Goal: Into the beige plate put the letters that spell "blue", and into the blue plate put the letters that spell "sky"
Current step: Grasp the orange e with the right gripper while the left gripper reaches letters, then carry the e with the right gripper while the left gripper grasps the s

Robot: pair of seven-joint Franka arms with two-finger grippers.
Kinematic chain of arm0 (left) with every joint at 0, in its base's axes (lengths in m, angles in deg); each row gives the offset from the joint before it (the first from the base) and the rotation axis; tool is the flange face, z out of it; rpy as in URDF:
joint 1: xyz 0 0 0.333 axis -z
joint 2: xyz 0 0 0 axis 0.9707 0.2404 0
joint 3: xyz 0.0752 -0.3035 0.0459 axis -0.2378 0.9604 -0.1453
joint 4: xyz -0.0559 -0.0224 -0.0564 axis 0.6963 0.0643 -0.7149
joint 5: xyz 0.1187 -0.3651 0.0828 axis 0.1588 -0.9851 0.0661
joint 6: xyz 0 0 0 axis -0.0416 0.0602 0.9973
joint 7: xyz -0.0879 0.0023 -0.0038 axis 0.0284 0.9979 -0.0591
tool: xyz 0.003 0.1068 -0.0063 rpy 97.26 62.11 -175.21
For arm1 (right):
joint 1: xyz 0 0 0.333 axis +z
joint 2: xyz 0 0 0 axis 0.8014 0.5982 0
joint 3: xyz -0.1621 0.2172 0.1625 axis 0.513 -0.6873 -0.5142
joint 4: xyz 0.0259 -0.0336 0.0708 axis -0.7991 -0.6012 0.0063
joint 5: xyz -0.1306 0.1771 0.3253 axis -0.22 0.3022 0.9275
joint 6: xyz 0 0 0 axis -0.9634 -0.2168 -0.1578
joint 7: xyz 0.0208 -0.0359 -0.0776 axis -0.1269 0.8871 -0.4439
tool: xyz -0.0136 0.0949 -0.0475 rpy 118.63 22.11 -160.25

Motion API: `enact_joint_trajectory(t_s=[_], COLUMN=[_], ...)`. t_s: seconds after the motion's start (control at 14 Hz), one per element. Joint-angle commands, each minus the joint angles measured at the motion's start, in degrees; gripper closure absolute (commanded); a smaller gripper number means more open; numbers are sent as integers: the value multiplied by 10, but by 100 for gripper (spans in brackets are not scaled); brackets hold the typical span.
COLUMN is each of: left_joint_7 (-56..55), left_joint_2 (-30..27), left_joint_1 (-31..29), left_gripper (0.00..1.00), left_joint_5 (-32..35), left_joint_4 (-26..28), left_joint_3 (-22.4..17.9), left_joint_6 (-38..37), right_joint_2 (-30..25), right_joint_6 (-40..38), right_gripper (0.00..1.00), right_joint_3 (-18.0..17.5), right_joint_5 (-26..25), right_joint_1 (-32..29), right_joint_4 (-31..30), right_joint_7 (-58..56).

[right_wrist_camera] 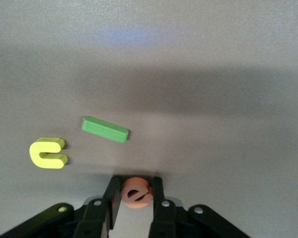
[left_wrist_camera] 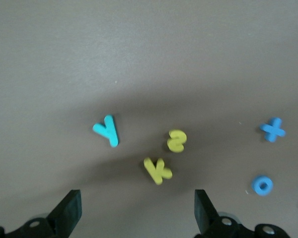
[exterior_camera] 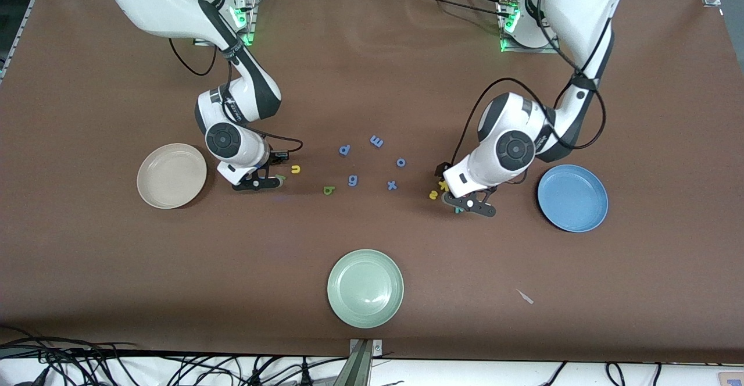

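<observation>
Both tools low beside scattered letters (exterior_camera: 353, 180).

plates (exterior_camera: 172, 175): 3 | blue-purple letters (exterior_camera: 344, 150): 5 | yellow letters (exterior_camera: 295, 169): 3 | green letters (exterior_camera: 329, 190): 2 | teal: 1 | orange: 1

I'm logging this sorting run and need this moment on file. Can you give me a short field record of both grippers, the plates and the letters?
right gripper: low at the table, fingers on either side of the orange e
left gripper: open, over the yellow k, yellow s and teal y
beige plate: no letters in it
blue plate: no letters in it
green l: on the table beside the yellow u
</observation>
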Motion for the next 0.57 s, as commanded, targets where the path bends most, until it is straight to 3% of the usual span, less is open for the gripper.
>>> enact_joint_trajectory(t_s=[0.0,0.14,0.43,0.5], left_joint_7=[5,2,-7,-7], left_joint_2=[38,54,88,94], left_joint_1=[34,47,72,74], left_gripper=[0,0,0,0], left_joint_5=[-43,-47,-47,-47], left_joint_4=[-27,-31,-71,-74], left_joint_3=[-26,-27,-39,-39], left_joint_6=[35,54,56,65], right_joint_2=[4,4,-7,-17], right_joint_6=[5,-4,-135,-144], right_gripper=[75,77,80,80], right_joint_3=[-3,-3,5,22], right_joint_5=[4,5,3,2], right_joint_1=[0,0,-11,-12], right_joint_4=[2,16,84,88], right_joint_7=[3,-3,-35,-57])
